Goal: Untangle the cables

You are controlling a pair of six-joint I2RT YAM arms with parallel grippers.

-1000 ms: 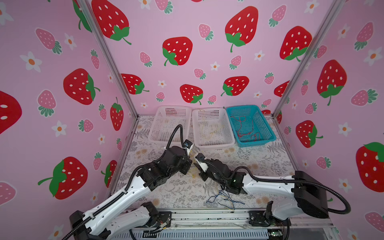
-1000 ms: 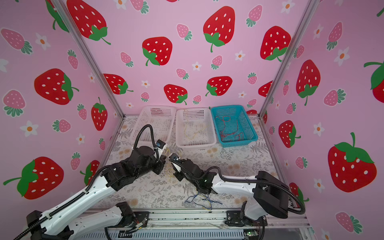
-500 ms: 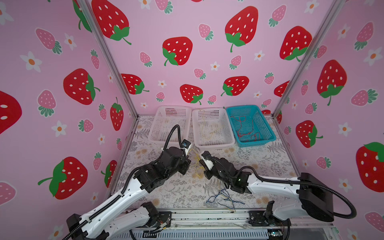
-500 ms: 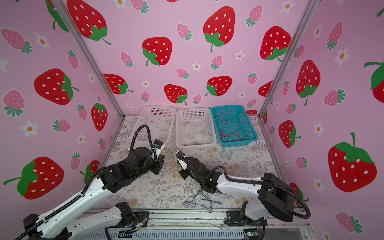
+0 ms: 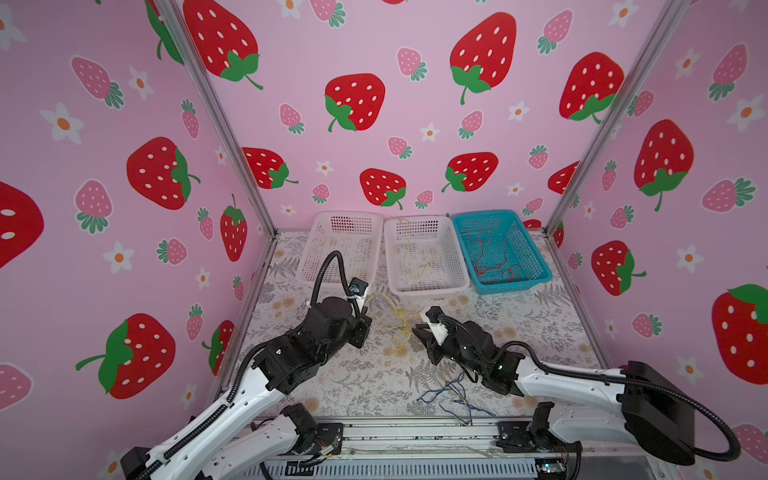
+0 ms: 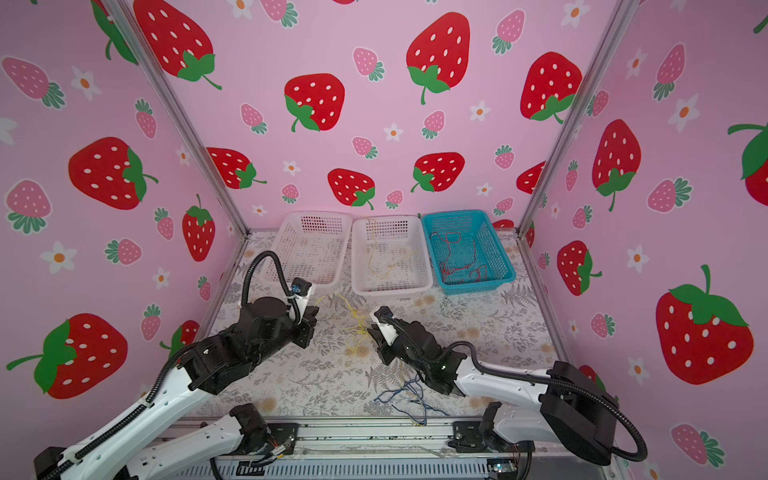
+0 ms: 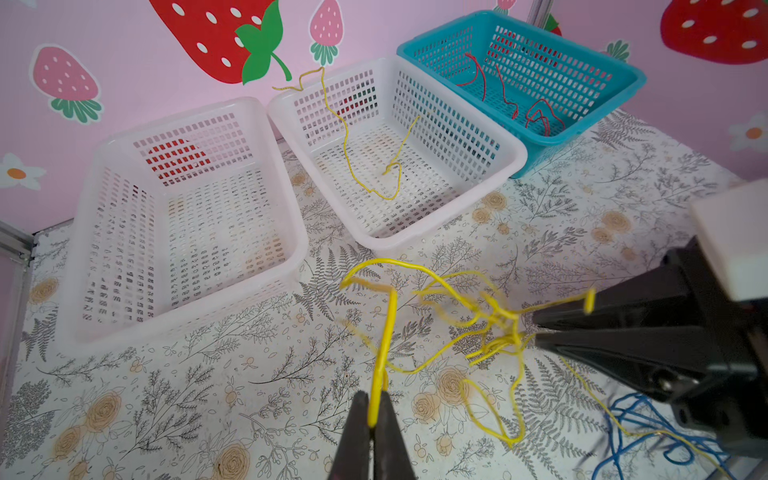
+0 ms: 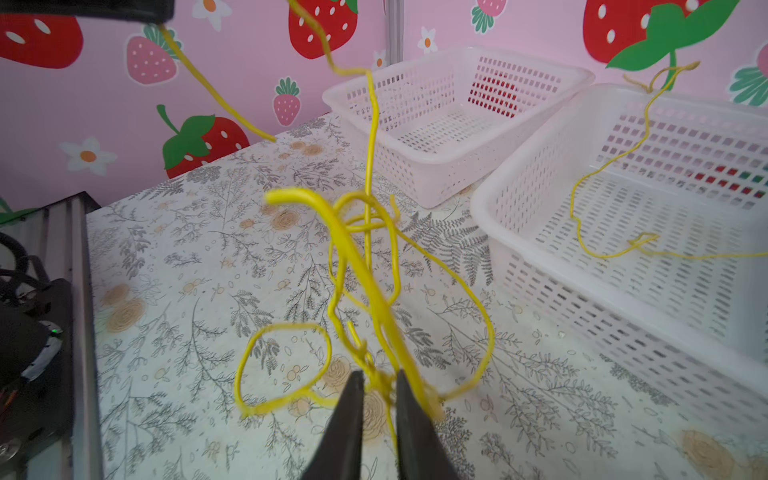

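The yellow cables (image 7: 490, 328) are hanging in a knotted clump in front of the middle white basket (image 7: 449, 203), running crosswise between the left tool (image 7: 376, 409), which is pinching one strand, and the right tool (image 8: 378, 380) (nearer the knot), whose jaws are standing slightly parted around it.

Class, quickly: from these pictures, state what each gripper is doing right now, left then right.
Left gripper: shut on a strand of the yellow cables.
Right gripper: jaws slightly open, yellow cables between them, not clearly gripped.

2 white baskets (image 5: 348, 215), 1 teal basket (image 5: 533, 254), 2 arms (image 5: 569, 376)
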